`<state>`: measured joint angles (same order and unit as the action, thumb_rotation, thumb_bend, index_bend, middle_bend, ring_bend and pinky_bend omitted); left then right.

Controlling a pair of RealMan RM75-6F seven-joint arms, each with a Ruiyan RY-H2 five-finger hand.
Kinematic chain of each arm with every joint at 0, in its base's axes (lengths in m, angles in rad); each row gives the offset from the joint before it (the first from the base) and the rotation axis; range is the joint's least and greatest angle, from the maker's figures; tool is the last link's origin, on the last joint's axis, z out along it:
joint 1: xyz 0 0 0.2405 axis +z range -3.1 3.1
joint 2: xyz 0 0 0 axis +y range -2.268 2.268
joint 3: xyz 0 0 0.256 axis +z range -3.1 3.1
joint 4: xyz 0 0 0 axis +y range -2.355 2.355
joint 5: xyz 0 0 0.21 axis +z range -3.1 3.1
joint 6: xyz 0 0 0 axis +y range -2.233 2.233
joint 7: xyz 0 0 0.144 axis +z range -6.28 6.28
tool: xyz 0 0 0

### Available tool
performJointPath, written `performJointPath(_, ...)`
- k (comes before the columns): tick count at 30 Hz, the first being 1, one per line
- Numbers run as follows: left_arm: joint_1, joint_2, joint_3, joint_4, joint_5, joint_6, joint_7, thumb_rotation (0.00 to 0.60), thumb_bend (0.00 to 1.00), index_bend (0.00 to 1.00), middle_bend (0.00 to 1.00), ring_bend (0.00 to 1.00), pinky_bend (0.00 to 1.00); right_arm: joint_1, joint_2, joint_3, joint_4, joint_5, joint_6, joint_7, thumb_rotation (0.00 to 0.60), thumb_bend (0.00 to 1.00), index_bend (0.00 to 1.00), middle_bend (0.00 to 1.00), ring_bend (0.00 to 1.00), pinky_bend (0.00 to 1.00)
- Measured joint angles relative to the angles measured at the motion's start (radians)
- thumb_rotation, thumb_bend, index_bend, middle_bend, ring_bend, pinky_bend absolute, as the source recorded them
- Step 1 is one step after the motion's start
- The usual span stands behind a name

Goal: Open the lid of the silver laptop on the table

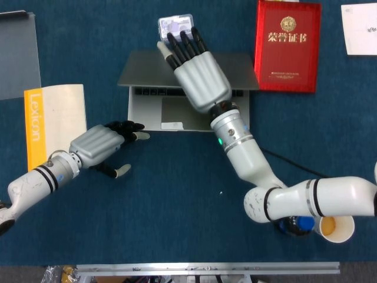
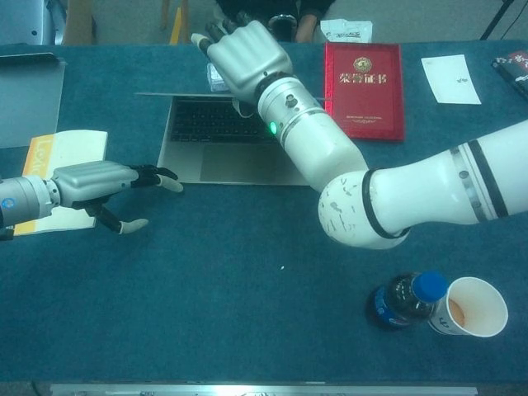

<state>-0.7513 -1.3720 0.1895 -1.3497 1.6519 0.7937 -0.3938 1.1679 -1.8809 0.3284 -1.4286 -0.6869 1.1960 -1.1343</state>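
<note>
The silver laptop stands near the table's middle with its lid (image 1: pixel 141 69) partly raised. Its keyboard (image 2: pixel 213 120) and palm rest (image 1: pixel 154 112) are uncovered. My right hand (image 1: pixel 199 72) lies over the lid's front edge near the middle, fingers stretched straight out past the lid toward the card box behind it. Its thumb seems to sit under the edge, so it holds the lid. From the chest view the lid (image 2: pixel 165 95) is nearly edge-on, with the right hand (image 2: pixel 246 56) above it. My left hand (image 1: pixel 101 144) holds nothing, its dark fingertips (image 1: pixel 136 126) touching the base's front left corner.
A red booklet (image 1: pixel 287 46) lies right of the laptop and a small card box (image 1: pixel 175 25) just behind the lid. A yellow-spined book (image 1: pixel 54 118) and a grey panel (image 1: pixel 17 53) lie at the left. A bottle (image 2: pixel 402 301) and paper cup (image 2: pixel 469 307) stand front right.
</note>
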Motion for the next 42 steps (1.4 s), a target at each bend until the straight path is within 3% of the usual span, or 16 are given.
performJointPath(17, -0.002, 0.001, -0.001, -0.001, -0.008, -0.001, 0.001, 0.413, 0.42, 0.09, 0.03, 0.01, 0.04, 0.019, 0.056, 0.066, 0.107, 0.026, -0.023, 0.037, 0.600, 0.30, 0.00, 0.03, 0.00, 0.01)
performJointPath(23, -0.004, 0.002, -0.002, -0.004, -0.011, -0.003, 0.004, 0.413, 0.42, 0.09, 0.03, 0.01, 0.04, 0.030, 0.067, 0.086, 0.156, 0.037, -0.030, 0.049, 0.600, 0.26, 0.00, 0.03, 0.00, 0.01)
performJointPath(42, -0.005, 0.007, -0.004, -0.010, -0.016, -0.004, 0.010, 0.416, 0.42, 0.09, 0.03, 0.01, 0.04, 0.059, 0.071, 0.125, 0.347, 0.060, -0.046, 0.076, 0.600, 0.25, 0.00, 0.03, 0.00, 0.01)
